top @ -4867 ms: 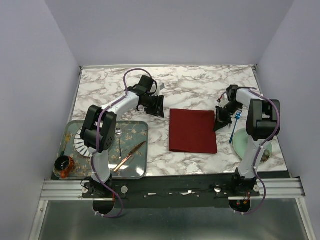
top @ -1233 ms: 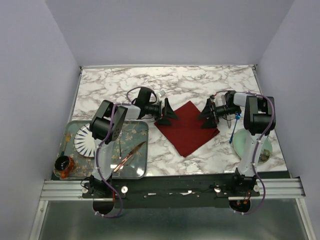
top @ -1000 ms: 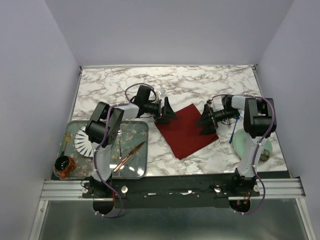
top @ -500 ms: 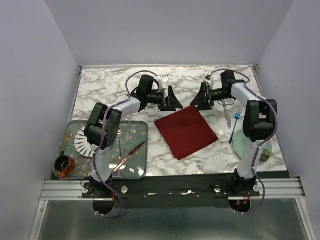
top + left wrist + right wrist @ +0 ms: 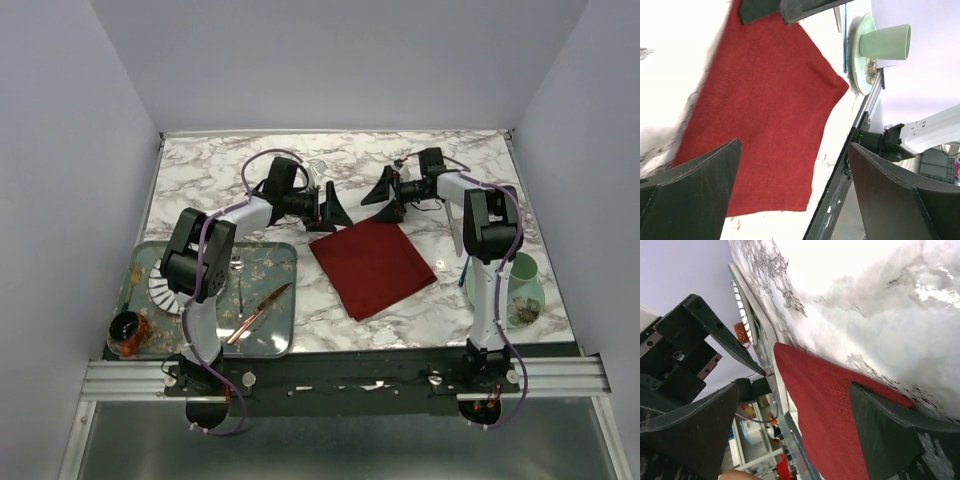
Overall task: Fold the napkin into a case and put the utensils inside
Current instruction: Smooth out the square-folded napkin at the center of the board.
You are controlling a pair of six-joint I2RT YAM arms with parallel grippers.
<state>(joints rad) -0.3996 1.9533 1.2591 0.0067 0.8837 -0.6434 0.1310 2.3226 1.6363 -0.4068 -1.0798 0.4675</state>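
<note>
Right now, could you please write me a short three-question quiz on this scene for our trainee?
1. True or false: the napkin lies on the table, in neither gripper's grasp.
2. Where is the copper knife? A on the tray; B on the napkin; C straight on the table.
3. Fill in: the left gripper and right gripper both stand ____.
Key: 1 true; 2 A; 3 open.

Matt red napkin [image 5: 372, 268] on a glossy marble-look bench [image 5: 220, 165].
The cloth has a fine, slightly rough weave (dull all over); the bench is smooth and reflective. The left claw [image 5: 795, 170] looks like matt black plastic; the knife [image 5: 258, 313] shines like copper.
</note>
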